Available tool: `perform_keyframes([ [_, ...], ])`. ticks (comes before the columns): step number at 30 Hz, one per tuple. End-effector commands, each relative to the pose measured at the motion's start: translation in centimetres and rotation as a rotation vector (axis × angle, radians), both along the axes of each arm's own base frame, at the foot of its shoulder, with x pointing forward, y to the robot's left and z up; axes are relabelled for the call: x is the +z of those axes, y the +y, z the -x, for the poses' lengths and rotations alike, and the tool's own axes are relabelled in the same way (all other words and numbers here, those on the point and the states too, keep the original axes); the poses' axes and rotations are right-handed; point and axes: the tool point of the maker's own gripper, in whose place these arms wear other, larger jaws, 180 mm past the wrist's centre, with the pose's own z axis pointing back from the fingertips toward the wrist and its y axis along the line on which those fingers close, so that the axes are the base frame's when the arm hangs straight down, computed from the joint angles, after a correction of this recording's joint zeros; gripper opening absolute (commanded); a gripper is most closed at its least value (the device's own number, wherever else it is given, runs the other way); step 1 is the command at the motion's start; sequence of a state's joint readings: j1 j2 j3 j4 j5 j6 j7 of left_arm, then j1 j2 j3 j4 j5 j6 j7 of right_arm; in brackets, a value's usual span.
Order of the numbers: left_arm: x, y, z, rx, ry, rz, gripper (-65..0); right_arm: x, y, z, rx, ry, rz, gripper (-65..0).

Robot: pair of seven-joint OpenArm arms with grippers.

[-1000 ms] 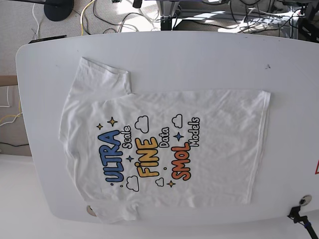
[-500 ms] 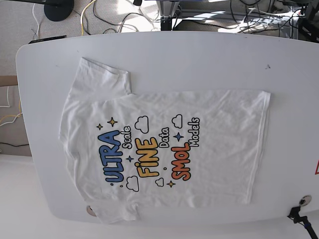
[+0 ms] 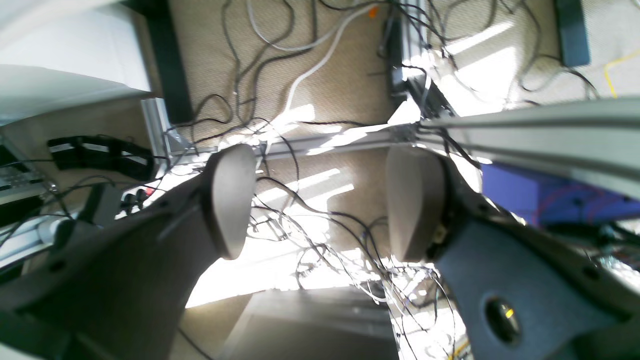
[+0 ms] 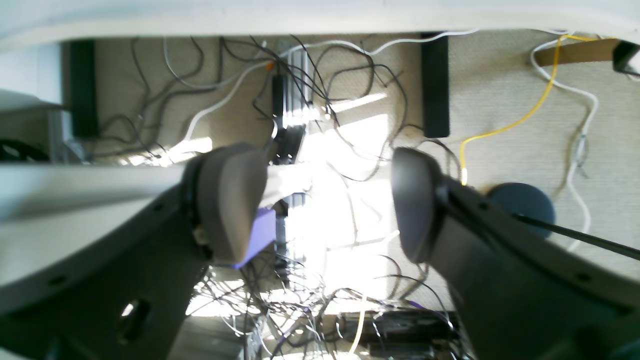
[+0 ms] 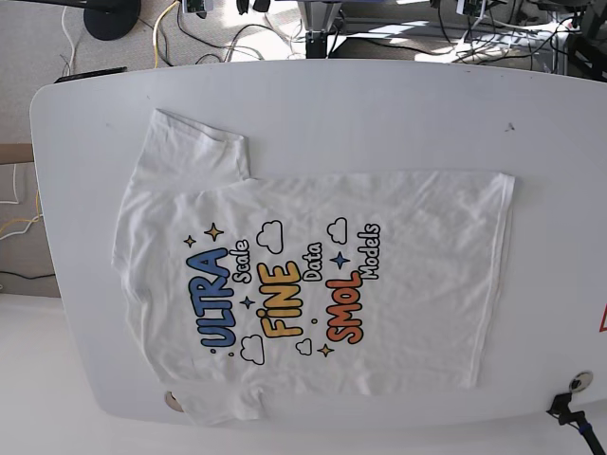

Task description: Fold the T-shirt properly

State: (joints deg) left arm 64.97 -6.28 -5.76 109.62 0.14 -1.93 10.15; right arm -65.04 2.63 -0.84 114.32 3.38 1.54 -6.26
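Observation:
The white T-shirt (image 5: 313, 275) lies spread flat, print side up, on the white table (image 5: 379, 104). Its collar end points left and its hem (image 5: 501, 275) right. One sleeve (image 5: 199, 142) lies toward the far edge; the other (image 5: 220, 403) reaches the near edge. My left gripper (image 3: 320, 200) is open and empty, off the table over the cabled floor. My right gripper (image 4: 322, 200) is also open and empty, with the table's edge (image 4: 320, 15) above it. The shirt shows in neither wrist view. Small dark parts (image 5: 197, 8) peek in at the base view's top edge.
Loose cables (image 5: 237, 38) and metal frame legs cover the floor beyond the table's far edge. A small round metal disc (image 5: 173, 401) sits by the near sleeve. A black clamp (image 5: 569, 409) is at the near right corner. A small dark mark (image 5: 509, 125) is on the table.
Small dark parts have come into the top edge of the base view on the left and right. The T-shirt has not moved.

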Motion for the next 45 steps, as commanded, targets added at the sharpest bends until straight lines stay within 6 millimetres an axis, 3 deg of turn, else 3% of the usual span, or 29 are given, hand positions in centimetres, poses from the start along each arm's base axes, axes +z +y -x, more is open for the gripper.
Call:
perform_keyframes([
  [1,0.7,0.2,-0.4,-0.016,-0.025,-0.007,-26.1,0.8,0.1,-0.3,-0.015,-0.027,-0.031,-19.9],
  [12,3.6,0.3,-6.0,-0.055,-0.297,0.0,-26.1,2.5,-0.6,-5.8,-0.018,-0.214,-0.038,-19.6],
  [20,5.0,2.2,-10.2,-0.038,-0.412,-0.049,-25.7,3.8,-2.8,-10.4,-0.05,-0.335,0.008,-19.6],
  [23,5.6,2.0,-11.9,-0.055,-0.455,0.0,-25.8,4.1,-3.3,-11.7,-0.074,-0.366,0.004,-19.5],
  [25,5.9,2.2,-12.7,-0.032,-0.461,0.057,-25.8,4.0,-3.9,-12.3,-0.133,-0.35,-0.051,-19.5],
  [35,8.2,7.9,-17.5,0.142,-0.479,0.163,-26.0,5.1,-8.4,-14.8,-0.357,-0.332,-0.331,-19.5],
  [41,9.2,9.4,-19.9,0.133,-0.436,0.18,-26.0,6.6,-11.0,-16.0,-0.441,-0.305,-0.505,-19.5],
  [45,9.4,10.1,-21.3,0.145,-0.401,0.17,-26.0,7.2,-11.7,-16.4,-0.456,-0.275,-0.592,-19.5],
])
